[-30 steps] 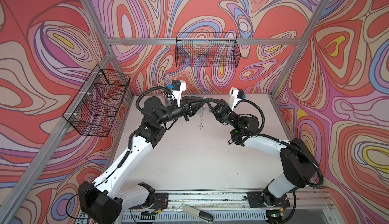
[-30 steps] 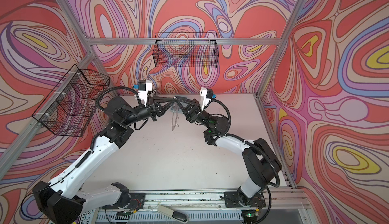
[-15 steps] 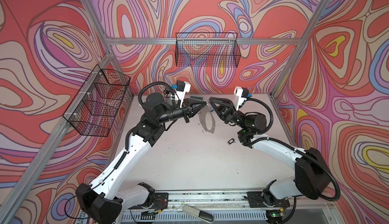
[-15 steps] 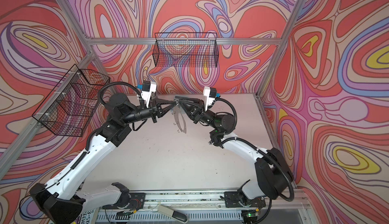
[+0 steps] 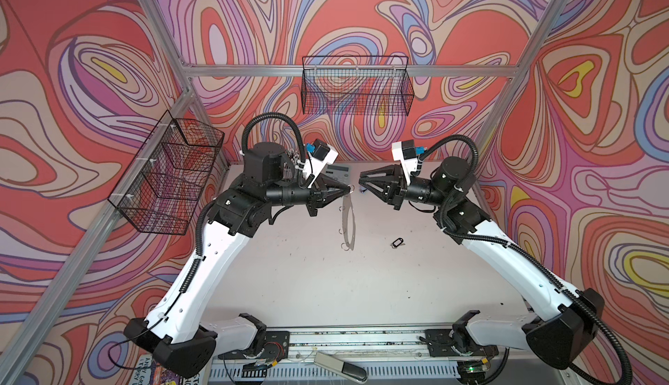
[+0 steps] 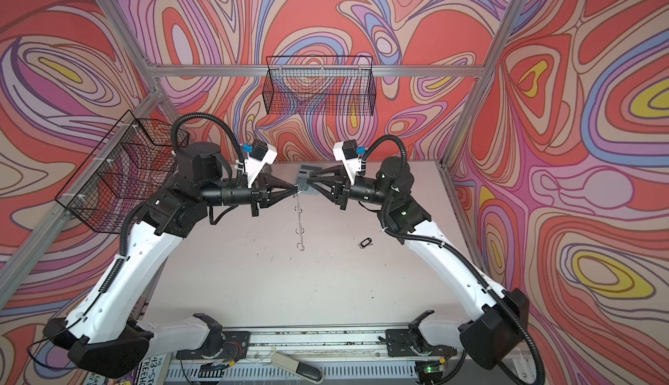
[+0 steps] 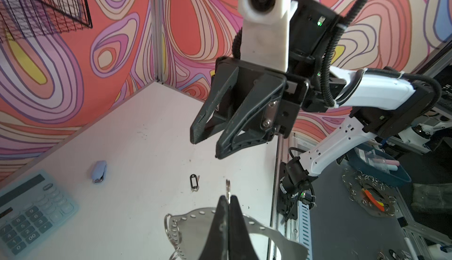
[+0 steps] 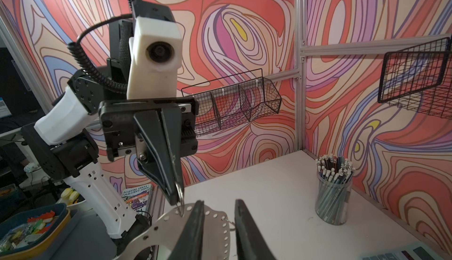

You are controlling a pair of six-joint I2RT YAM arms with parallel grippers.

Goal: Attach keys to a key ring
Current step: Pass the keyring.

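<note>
First, the surface: a pale table [image 5: 307,285], matt and flecked with dark specks. It is boxed in on three sides by walls [image 5: 344,14] printed in swirls of red, pink, lilac and blue, with aluminium posts [image 5: 159,32] at the corners. Fixtures: a black wire back basket [image 5: 356,86] on the far wall, and a side basket [image 5: 170,173], split into compartments, on the wall by the left arm. Near edge: a rail [image 5: 362,338] carrying both arm bases, with a foot pedal [image 5: 340,363] in front of it. Loose items: a pale blue calculator [image 7: 29,212] at the far edge, partly hidden behind the grippers in both top views; a small blue stapler [image 7: 99,171] near it; and a clear cup of pencils [image 8: 333,190] near the far corner, seen clearly only from the right wrist. Task items: the keys [image 5: 397,243], a black tag with a small key, lie flat on the table on the right arm's side, well apart from both grippers. The key ring [image 5: 349,220], a flat band with a dotted rim and wire loops, hangs edge-on above the table. It hangs from the left gripper [image 5: 348,188], whose jaws are pressed together on one loop. The right gripper [image 5: 360,179] faces it tip to tip, near but not touching, its jaws parted and holding nothing. In the right wrist view its own fingers [image 8: 193,229] cross in front of the band.
</note>
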